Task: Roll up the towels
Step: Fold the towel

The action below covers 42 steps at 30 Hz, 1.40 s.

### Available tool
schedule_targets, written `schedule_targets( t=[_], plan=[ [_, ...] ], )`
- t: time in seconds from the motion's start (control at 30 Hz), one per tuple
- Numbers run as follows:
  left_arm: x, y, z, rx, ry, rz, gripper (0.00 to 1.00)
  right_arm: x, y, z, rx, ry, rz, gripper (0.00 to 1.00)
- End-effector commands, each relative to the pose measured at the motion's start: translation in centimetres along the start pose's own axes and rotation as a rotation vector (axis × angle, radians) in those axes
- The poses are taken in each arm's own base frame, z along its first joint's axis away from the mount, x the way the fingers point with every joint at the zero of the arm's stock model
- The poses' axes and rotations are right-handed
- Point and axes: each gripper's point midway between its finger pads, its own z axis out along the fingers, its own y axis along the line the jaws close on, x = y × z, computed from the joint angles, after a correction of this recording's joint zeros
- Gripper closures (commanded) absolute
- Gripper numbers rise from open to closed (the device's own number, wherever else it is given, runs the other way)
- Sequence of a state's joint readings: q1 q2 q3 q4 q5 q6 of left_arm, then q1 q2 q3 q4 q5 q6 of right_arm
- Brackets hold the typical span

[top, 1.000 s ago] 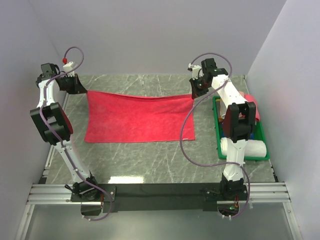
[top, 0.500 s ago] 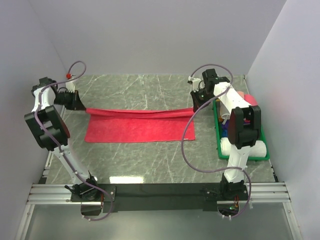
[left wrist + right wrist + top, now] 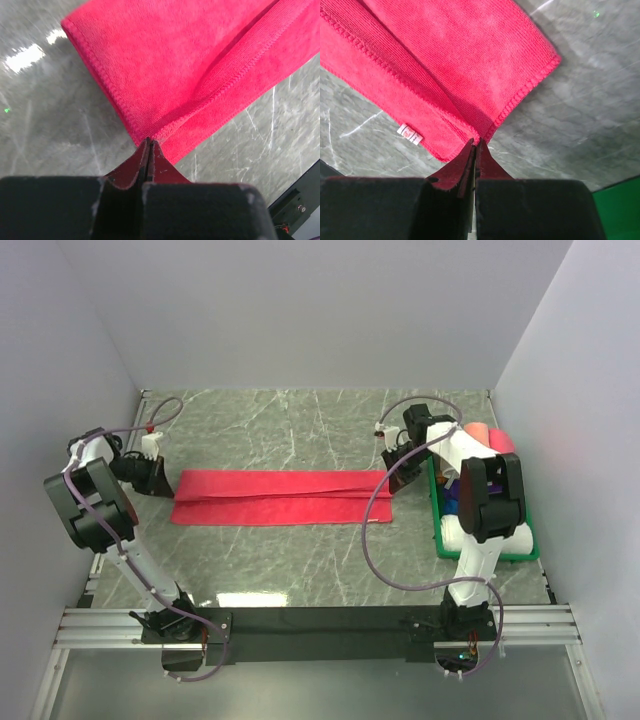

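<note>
Gleaming marbled table (image 3: 300, 560), towel (image 3: 275, 497), pale walls (image 3: 320, 310)

The red towel (image 3: 200, 60) runs off both wrist views, and the right arm (image 3: 488, 502) half-hides the green tray (image 3: 437, 530).

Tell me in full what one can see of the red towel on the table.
The red towel is a bright crimson cloth, soft and terry-like, with stitched hems and a small white label near one end. It lies flat on the grey marble table as a long band, folded over on itself lengthwise; the top layer's edge stops short of the lower one's. The left gripper and the right gripper each pinch a corner, jaws shut, one at either end.
</note>
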State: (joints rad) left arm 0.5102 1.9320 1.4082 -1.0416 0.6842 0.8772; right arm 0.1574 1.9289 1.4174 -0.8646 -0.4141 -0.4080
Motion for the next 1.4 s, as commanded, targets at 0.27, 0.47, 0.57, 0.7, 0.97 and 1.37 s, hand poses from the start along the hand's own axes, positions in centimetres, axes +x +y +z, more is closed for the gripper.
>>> schedule_targets(
  t=[0.27,0.47,0.57,0.7,0.97,1.37],
  plan=[
    [-0.4,-0.3,-1.3,-0.059,-0.021,0.072,0.99,-0.4,1.4,-2.0,0.007,-0.061,-0.074,1.00],
    [-1.7,-1.1,-3.1,-0.053,-0.036,0.100,0.99,-0.5,1.7,-3.5,0.023,-0.066,-0.110,1.00],
    [-1.0,-1.5,-3.4,-0.046,-0.016,0.110,0.99,0.2,1.6,-3.6,0.032,-0.050,-0.126,1.00],
    [0.1,-1.5,-3.4,-0.049,0.013,0.115,0.99,1.8,1.9,-3.0,0.026,-0.021,-0.139,1.00],
    [2.3,-0.9,-1.5,-0.046,0.056,0.072,0.99,3.1,2.6,-0.3,0.011,0.033,-0.144,1.00],
    [4.7,-1.7,-1.6,-0.030,0.140,0.089,0.76,4.1,3.9,-1.1,0.005,0.072,-0.195,0.75]
  ],
)
